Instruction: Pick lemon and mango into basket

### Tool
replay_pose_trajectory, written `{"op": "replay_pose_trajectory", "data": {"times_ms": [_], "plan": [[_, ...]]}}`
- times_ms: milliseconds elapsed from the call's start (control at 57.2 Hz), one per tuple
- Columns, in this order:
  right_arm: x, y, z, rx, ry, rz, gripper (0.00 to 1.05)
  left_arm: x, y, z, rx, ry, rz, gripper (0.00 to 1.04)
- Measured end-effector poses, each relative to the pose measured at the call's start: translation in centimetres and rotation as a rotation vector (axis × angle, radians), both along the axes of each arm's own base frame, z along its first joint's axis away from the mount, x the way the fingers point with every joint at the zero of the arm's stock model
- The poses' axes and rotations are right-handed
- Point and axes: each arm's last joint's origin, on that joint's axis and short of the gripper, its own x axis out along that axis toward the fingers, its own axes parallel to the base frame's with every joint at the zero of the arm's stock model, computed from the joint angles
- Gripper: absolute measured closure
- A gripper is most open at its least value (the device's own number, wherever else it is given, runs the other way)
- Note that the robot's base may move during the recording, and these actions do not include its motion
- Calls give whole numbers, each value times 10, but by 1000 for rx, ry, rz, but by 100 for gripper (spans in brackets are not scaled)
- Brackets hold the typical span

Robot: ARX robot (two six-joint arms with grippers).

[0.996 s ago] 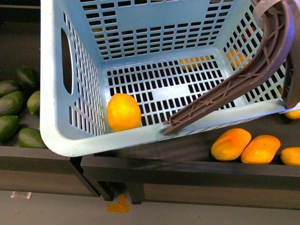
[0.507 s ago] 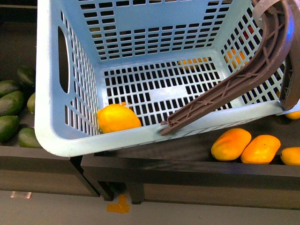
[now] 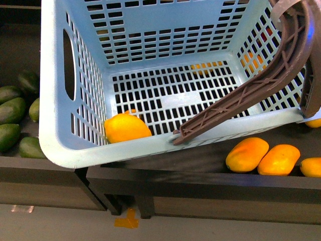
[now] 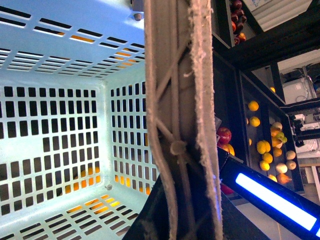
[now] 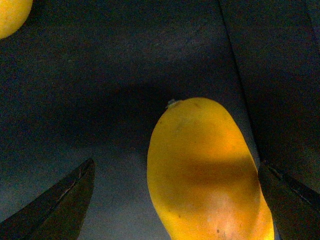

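The light turquoise basket (image 3: 60, 145) hangs tilted above the dark shelf and fills the front view; its inside also shows in the left wrist view (image 4: 55, 150). Its brown-grey handles (image 3: 281, 65) swing up to the right. My left gripper (image 4: 185, 212) is shut on the handles (image 4: 180, 125). The lemon (image 3: 125, 128) lies in the basket's near left corner. Mangoes (image 3: 247, 154) lie on the shelf at the right. In the right wrist view a mango (image 5: 205, 170) lies between the spread fingers of my open right gripper (image 5: 176, 166), nearer one finger, untouched.
Green avocados (image 3: 11, 111) lie on the shelf at the left, partly behind the basket. The shelf's front edge (image 3: 200, 179) runs below the basket. Further fruit shelves (image 4: 265, 150) show in the left wrist view. Another yellow fruit (image 5: 10, 15) sits at a corner of the right wrist view.
The basket has shifted a little to the left. The lemon has rolled from upright onto its side, further into the near left corner.
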Motion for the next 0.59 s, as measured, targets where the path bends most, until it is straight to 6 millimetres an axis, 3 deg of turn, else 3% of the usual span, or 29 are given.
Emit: {"op": "replay_pose_trajectory", "data": {"times_ms": [157,420,594], "plan": [[7,-4,-7,2,17,-12,9,0,0,0,1,0,1,100],[3,-15,-16,32,44,-54,42,0,0,0,0,0,0,100],[-9,-21,-13,58,31,-62,46,0,0,0,0,0,0,100]]}}
